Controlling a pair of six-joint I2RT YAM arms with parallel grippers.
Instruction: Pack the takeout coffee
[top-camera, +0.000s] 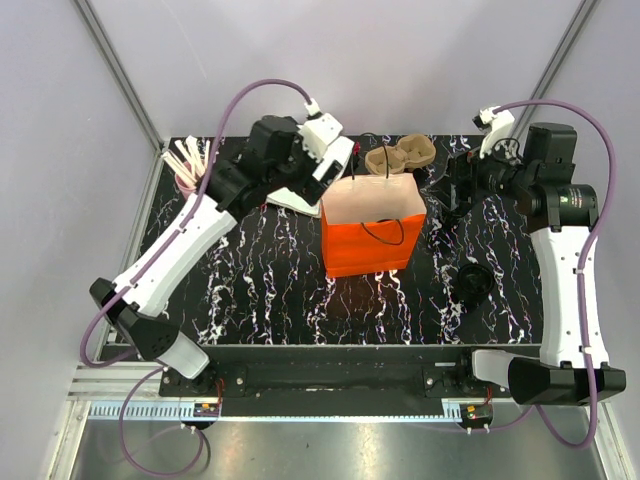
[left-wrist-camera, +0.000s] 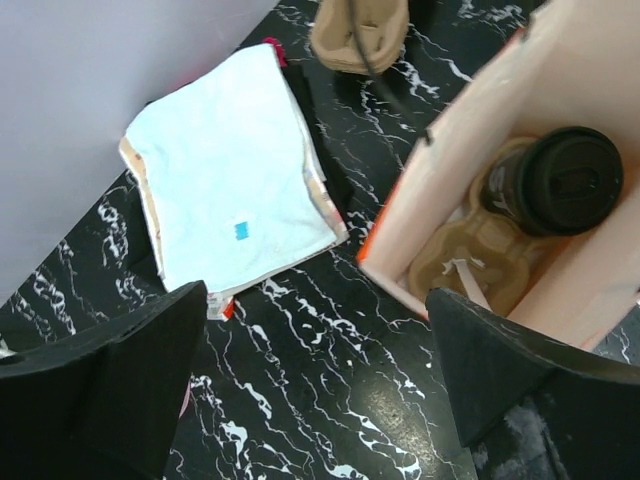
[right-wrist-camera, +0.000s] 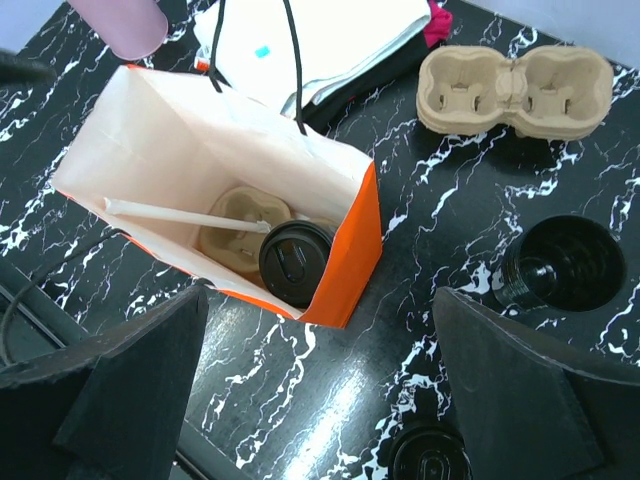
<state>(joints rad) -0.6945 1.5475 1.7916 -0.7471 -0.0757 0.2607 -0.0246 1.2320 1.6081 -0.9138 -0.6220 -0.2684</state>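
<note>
Coffee cup (right-wrist-camera: 295, 262) is in the orange bag (top-camera: 370, 255) at table centre, lid on, seated in one hollow of the tray (left-wrist-camera: 470, 250) at the bag's bottom, so it looks packed. Left gripper (left-wrist-camera: 312, 300) hovers over the bag's 10 o'clock corner, jaws fully apart, nothing in them. Right gripper (right-wrist-camera: 320, 300) is at the bag's 2 o'clock, also wide open and empty. Handling guess: thin-walled disposable cup, light, crushes if squeezed hard. The smooth lid is slippery and could pop off, and I can't tell if it's filled. Best hold is across the wall just under the lid rim, coming from above. Inside the bag only the lid end is reachable, so lifting by the tray or the bag handles (top-camera: 385, 232) is probably safer. A stirrer (right-wrist-camera: 185, 214) lies across the tray and the back handle stands up behind the mouth, so clearance is tight. The table (top-camera: 270, 290) is glossy black marble-look, likely slick, and the light paper bag may slide or tip if nudged. Around the bag: spare tray (top-camera: 400, 155) at 12 o'clock, napkins (left-wrist-camera: 230, 180) at 10, pink cup (top-camera: 187, 170) far out at 10. In the right wrist view an open black cup (right-wrist-camera: 560, 265) stands at 3 o'clock of the bag.
</note>
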